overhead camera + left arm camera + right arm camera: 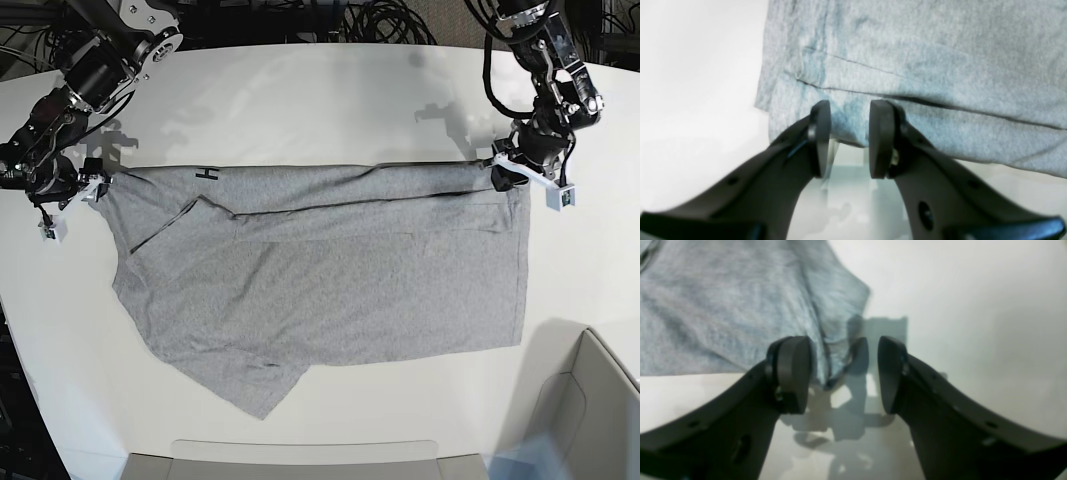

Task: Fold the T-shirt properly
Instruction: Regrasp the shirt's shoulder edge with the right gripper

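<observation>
White table [330,90] carried the grey T-shirt [330,280] spread flat with its far edge folded over — left gripper [849,140] hovered above the hem corner with jaws apart and nothing between the pads, right gripper [843,373] likewise gaped above the opposite corner.

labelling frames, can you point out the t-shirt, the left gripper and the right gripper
T-shirt [330,290], base view, middle of the grey body.
Left gripper [849,140], left wrist view, midway between the fingertips.
Right gripper [844,375], right wrist view, midway between the fingertips.
</observation>
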Available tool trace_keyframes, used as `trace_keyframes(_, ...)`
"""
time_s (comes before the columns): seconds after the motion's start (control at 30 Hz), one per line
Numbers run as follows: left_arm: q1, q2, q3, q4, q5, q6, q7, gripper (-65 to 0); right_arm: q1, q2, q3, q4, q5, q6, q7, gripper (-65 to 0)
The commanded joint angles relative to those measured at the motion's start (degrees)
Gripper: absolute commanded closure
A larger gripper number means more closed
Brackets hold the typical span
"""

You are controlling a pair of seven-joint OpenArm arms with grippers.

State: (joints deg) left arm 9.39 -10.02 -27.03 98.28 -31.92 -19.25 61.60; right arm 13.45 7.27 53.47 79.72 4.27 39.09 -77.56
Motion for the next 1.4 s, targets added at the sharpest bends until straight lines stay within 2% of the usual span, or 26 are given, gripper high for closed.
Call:
trace_keyframes(0.0,-0.5,-0.7,-0.1,0.8,-0.6,-0.1,-0.8,-20.5,1.4,0.9,-0.2,0.8,0.3,0.9,1.6,-32.1)
trace_keyframes(0.23,-0.6,-0.7,-0.1,0.8,-0.6,-0.1,-0.3,-20.9,1.4,1.5,-2.2,-7.1,0.1,0.9,5.7,-32.1)
trace_keyframes(0.33,-0.4,-0.7,-0.4,1.0,-0.6,-0.1,-0.3,-23.5,1.4,2.1,-3.2,-10.4,0.1,0.9,6.8,-32.1)
trace_keyframes(0.67,-0.6,-1.1,-5.0,-0.8,-0.6,-0.1,-0.3,-26.3,1.2,2.2,-3.7,-10.6,0.1,0.9,7.3,-32.1)
trace_keyframes(0.87,-0.7,-2.9,-3.4,-5.4,-1.0,-0.4,-0.4,-26.3,1.2,2.2,-3.7,-10.8,0.1,0.9,7.3,-32.1)
trace_keyframes(1.0,-2.2,-2.9,-3.9,-8.6,-0.6,-4.2,-0.4,-26.3,1.0,2.2,-3.7,-10.8,0.1,0.9,7.3,-32.1)
trace_keyframes(1.17,-4.6,-5.1,-3.5,-14.3,-0.9,-4.3,-0.5,-26.3,0.5,2.2,-3.7,-10.5,0.1,0.9,7.3,-32.1)
trace_keyframes(1.37,-5.2,-5.2,-1.7,-15.6,-0.9,-4.4,-0.3,-26.3,0.3,2.2,-3.7,-10.5,0.1,0.9,7.3,-32.1)
